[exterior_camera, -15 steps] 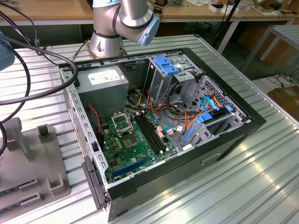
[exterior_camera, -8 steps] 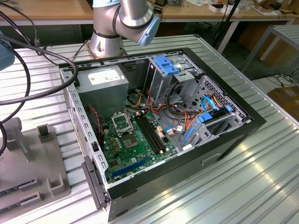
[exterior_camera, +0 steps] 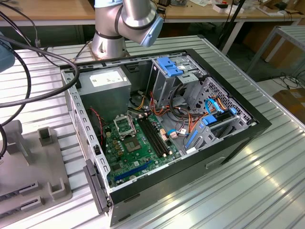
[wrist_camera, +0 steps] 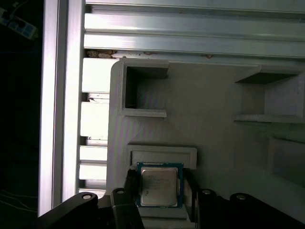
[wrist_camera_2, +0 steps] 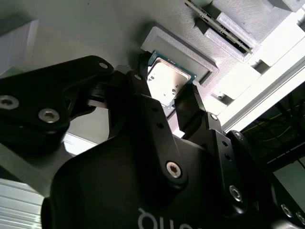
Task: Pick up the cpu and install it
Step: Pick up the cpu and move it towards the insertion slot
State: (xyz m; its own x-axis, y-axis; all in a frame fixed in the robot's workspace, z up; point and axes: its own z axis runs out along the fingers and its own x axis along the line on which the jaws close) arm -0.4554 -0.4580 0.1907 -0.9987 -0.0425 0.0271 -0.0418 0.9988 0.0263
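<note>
The cpu (wrist_camera: 159, 185) is seated in a raised pocket of the grey fixture tray (wrist_camera: 214, 129), seen in the first wrist view. The gripper (wrist_camera: 159, 192) is closed on it, its two opposite edges pinched while it is still resting on the tray.

table (exterior_camera: 248, 191): bright streaks of glare on the ribs
cpu (wrist_camera_2: 167, 81): face washed out white
my tool (wrist_camera_2: 164, 93): dark, sharp
wrist views: washed out in places
</note>
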